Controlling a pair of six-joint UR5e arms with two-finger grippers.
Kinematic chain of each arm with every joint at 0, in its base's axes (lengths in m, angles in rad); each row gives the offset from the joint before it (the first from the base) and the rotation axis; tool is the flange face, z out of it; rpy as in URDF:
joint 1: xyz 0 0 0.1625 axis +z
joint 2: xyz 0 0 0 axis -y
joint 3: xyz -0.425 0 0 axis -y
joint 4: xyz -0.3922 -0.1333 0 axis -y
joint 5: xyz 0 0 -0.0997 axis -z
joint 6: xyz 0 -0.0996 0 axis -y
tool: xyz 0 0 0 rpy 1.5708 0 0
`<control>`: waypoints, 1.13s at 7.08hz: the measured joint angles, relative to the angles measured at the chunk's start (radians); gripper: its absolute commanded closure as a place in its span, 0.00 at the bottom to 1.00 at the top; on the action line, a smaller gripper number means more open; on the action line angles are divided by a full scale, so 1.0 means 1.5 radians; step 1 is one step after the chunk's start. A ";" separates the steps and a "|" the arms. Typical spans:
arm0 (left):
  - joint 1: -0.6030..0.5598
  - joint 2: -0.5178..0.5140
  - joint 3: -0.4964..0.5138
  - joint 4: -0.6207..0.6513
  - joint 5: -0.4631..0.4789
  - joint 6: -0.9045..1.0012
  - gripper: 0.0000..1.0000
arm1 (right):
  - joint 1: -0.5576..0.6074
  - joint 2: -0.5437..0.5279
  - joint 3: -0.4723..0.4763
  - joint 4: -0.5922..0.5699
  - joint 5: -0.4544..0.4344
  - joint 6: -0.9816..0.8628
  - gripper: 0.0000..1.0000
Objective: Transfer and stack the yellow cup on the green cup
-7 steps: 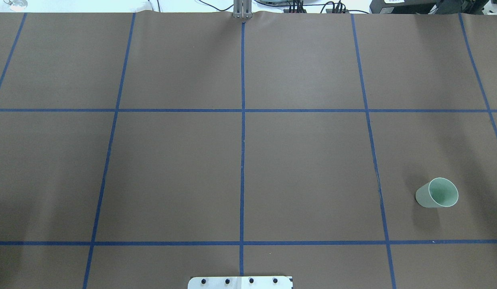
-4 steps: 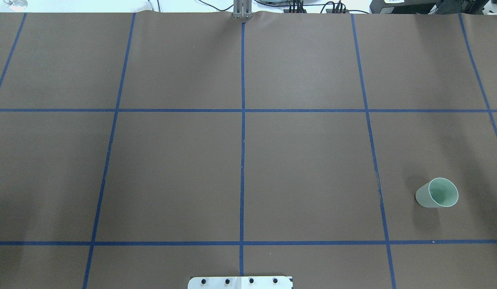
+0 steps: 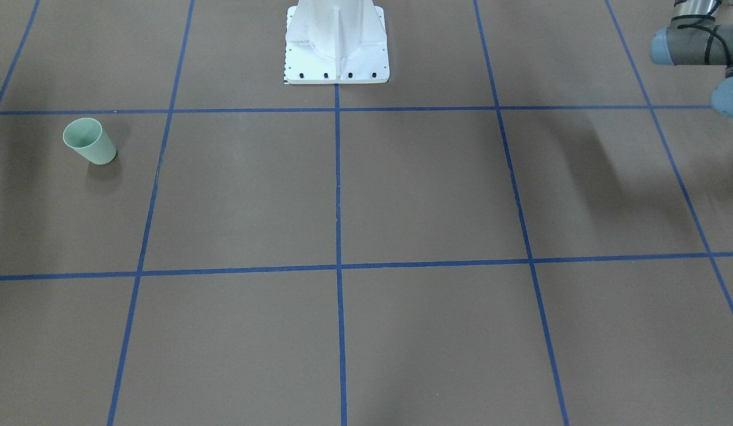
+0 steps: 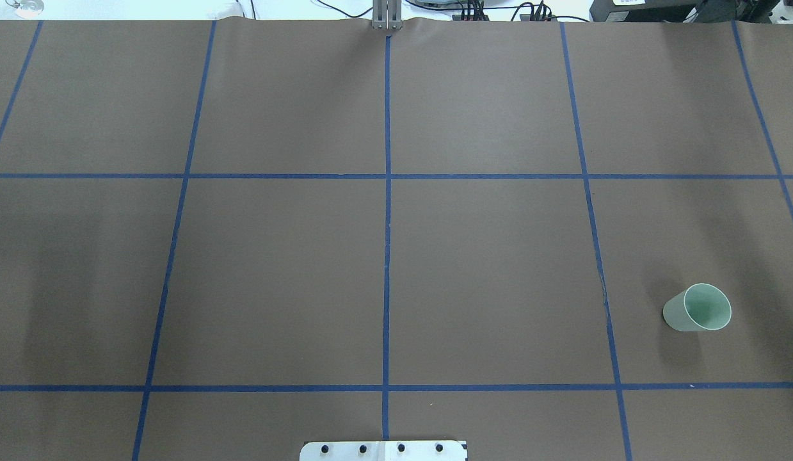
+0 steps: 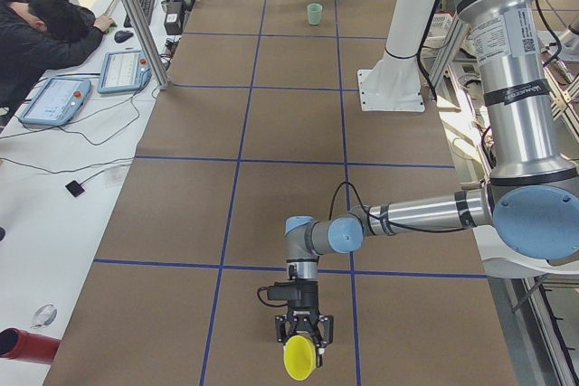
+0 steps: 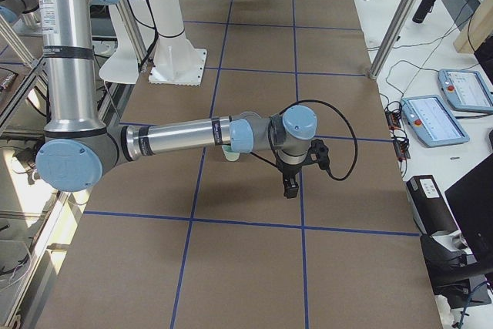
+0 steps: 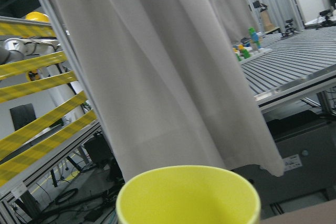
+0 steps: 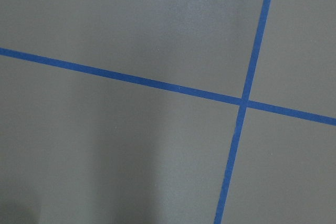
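1. Cups are well apart: the yellow cup (image 5: 300,359) sits at the tip of my left gripper (image 5: 304,339), near the table's (image 4: 274,275) left end.
2. That claw is clamped on the cup.
3. The green cup (image 4: 697,308) stands upright on the right side.
4. My right gripper (image 6: 287,189) points down; its opening I cannot tell.

You've got a brown tabletop (image 4: 274,269) with a blue tape grid (image 4: 387,256). In the left side view, a person in black (image 5: 41,33) slumps over the white side desk (image 5: 54,187), by two teach pendants (image 5: 54,101), a keyboard (image 5: 145,2) and a red cylinder (image 5: 23,345). The left wrist view gives you a pale curtain (image 7: 157,77) and yellow striped rails (image 7: 37,124).
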 measured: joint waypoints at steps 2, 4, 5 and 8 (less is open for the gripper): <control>-0.098 -0.063 -0.001 -0.134 0.013 0.263 1.00 | -0.002 0.012 0.002 0.002 0.002 0.003 0.00; -0.119 -0.099 -0.007 -0.277 -0.007 0.413 1.00 | -0.015 0.022 0.002 0.007 -0.002 0.002 0.00; -0.120 -0.108 -0.025 -0.339 -0.054 0.483 1.00 | -0.021 0.025 0.001 0.007 -0.001 0.005 0.00; -0.119 -0.120 -0.152 -0.450 -0.321 0.639 1.00 | -0.103 0.095 -0.006 0.007 0.008 0.148 0.00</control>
